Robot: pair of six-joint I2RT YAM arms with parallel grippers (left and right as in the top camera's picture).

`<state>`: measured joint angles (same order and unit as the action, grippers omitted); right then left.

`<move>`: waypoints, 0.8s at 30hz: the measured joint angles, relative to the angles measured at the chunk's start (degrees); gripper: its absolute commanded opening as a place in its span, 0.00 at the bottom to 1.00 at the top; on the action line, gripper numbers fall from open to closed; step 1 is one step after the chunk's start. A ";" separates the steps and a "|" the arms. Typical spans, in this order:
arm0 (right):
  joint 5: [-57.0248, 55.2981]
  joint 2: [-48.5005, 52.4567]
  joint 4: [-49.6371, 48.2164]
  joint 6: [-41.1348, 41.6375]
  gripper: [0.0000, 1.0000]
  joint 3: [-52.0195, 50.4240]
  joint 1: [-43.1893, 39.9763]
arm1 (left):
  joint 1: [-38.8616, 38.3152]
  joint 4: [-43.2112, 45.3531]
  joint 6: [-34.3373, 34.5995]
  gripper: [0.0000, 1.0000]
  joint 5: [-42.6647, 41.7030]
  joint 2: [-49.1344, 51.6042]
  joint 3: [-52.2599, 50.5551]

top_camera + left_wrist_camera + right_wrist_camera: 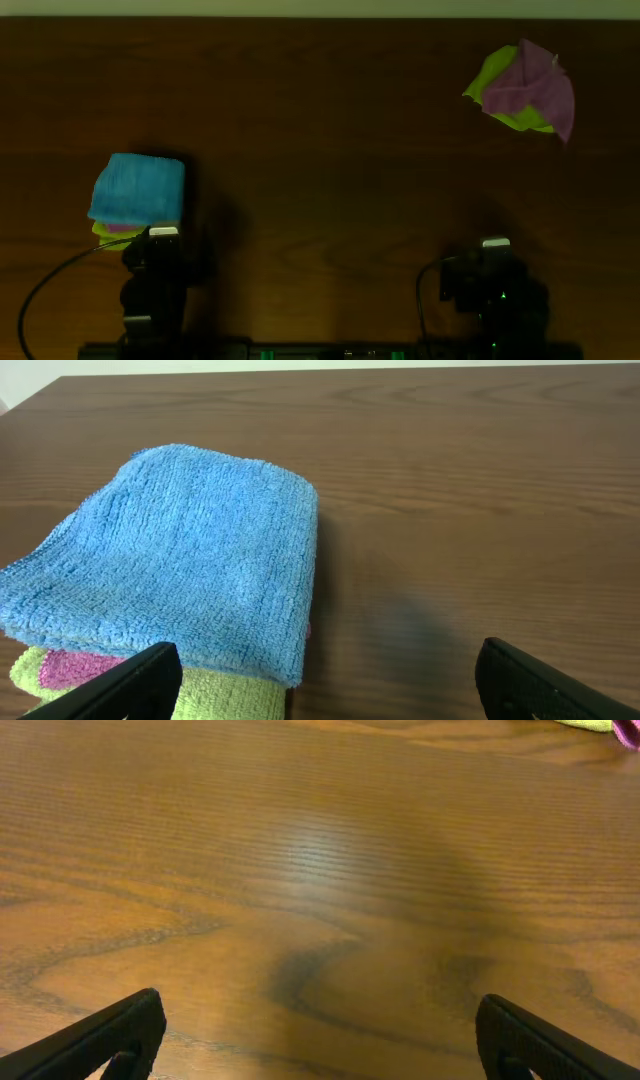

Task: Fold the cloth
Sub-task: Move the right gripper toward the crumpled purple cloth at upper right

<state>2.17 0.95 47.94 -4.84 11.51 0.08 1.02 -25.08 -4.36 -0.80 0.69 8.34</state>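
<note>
Both arms are sitting at the bottom edge of the overhead frame. The left gripper (325, 678) is gaping wide, holding nothing, near the blue folded cloth (180, 550). The right gripper (320, 1030) is likewise spread over the table (300, 870). The cloth (530, 88) is lying crumpled at upper right, on a lime-green cloth (488, 78).

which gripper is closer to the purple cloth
Right. The purple cloth lies ahead of the right gripper, on its side; the left gripper is far across, by the blue cloth.
</note>
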 measured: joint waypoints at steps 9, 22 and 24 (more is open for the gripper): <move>0.00 0.00 0.00 0.00 0.99 0.00 0.00 | 0.00 0.00 0.00 0.95 0.00 0.00 0.00; 0.00 0.00 -0.15 0.00 0.99 0.00 0.00 | 0.00 0.00 0.00 0.95 0.00 0.00 0.00; 0.00 0.00 -0.46 0.00 0.99 0.00 0.00 | 0.00 0.00 0.00 0.95 0.00 0.00 0.00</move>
<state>2.17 0.95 47.48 -4.84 11.51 0.08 1.02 -25.08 -4.36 -0.80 0.69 8.34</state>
